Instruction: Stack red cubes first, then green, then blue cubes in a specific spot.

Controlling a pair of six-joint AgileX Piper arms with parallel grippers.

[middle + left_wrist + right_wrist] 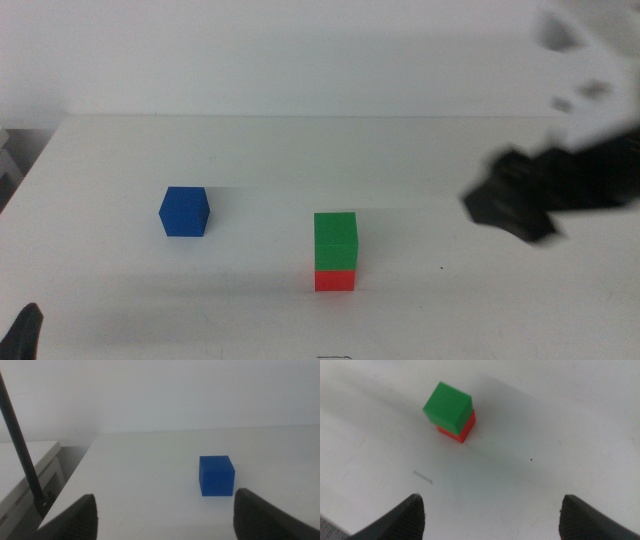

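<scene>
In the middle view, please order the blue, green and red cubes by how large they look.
1. blue cube and green cube: look alike, no ranking.
2. red cube: smallest-looking, mostly covered by the green one on it.

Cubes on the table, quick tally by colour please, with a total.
Small matte red cube: 1, at the bottom of the stack
Small matte green cube: 1, on top of the red
Small matte deep blue cube: 1, alone on the white tabletop
Total: 3

The green cube (335, 239) sits on the red cube (335, 280); the blue cube (185, 211) stands apart, left.
</scene>
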